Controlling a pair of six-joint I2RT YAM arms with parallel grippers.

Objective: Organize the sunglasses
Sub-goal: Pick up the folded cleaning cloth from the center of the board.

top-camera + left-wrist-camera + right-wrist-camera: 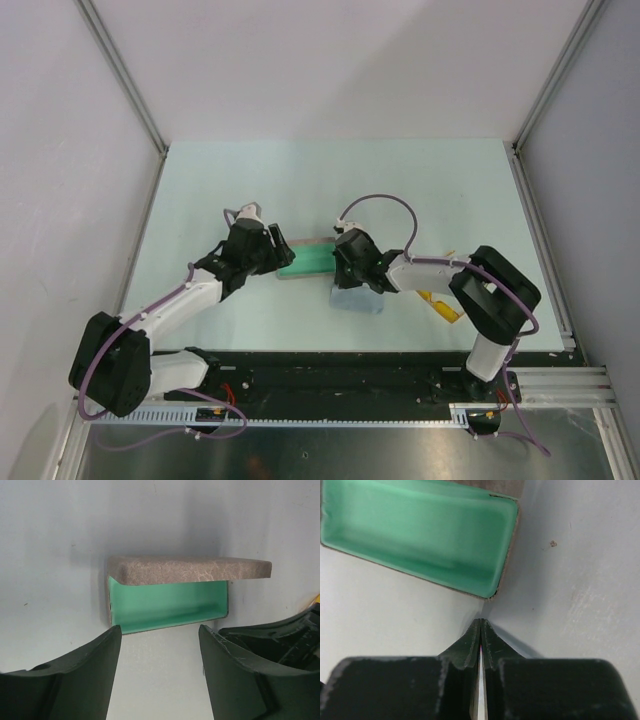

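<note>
The sunglasses (440, 305) lie on the table at the right, yellow and partly hidden under my right forearm. The grey-beige case (312, 262) lies open in the middle, showing its green lining (420, 535) under the raised lid (190, 570). My left gripper (285, 252) (160, 630) stands open just short of the case's left end, nothing between its fingers. At the case's right corner, my right gripper (342, 272) (481, 621) is shut, its tips holding nothing.
Metal rails (540, 230) run along the right and left sides of the pale green table (420, 190). White walls close in the back. The arms' bases sit on the black strip (330, 375) at the near edge.
</note>
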